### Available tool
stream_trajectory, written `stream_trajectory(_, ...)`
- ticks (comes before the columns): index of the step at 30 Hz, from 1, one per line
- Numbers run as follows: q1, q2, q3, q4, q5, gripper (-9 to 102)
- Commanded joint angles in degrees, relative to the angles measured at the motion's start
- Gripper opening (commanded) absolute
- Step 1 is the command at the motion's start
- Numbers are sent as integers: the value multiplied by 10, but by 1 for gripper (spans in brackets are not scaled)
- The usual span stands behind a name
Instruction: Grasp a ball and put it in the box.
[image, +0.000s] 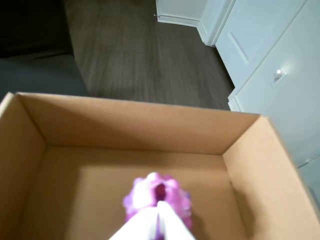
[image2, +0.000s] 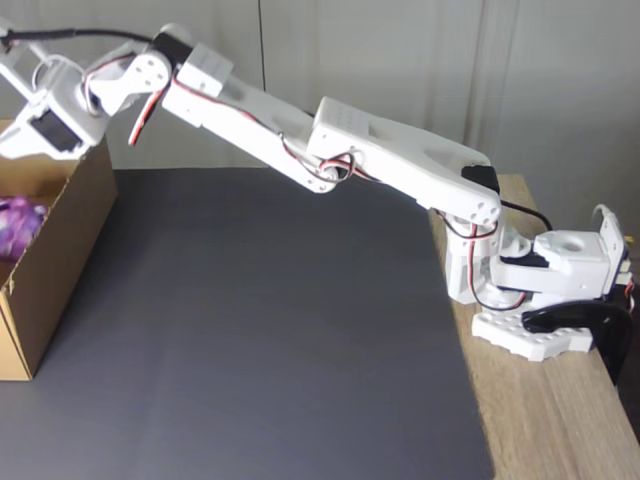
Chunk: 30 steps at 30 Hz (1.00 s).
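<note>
In the wrist view the knobbly purple, pink and white ball (image: 157, 192) lies low inside the brown cardboard box (image: 125, 125), near the middle of its floor. My gripper (image: 159, 207) comes in from the bottom edge, its white fingers meeting at the tips just in front of the ball, with only a sliver of purple showing between them. In the fixed view the ball (image2: 15, 225) shows inside the box (image2: 60, 260) at the far left, well below my wrist (image2: 50, 115), which hangs over the box opening.
The white arm (image2: 380, 160) stretches from its base (image2: 540, 330) on the wooden table edge across a dark mat (image2: 270, 330). Beyond the box lie a wood floor (image: 140, 50) and white doors (image: 270, 55).
</note>
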<state>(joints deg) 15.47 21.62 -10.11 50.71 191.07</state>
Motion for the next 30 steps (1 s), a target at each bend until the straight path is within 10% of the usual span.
stream_trajectory(1,-4,70,-26,40,-4,0)
stream_trajectory(30,9,330,-25,370,-13,0)
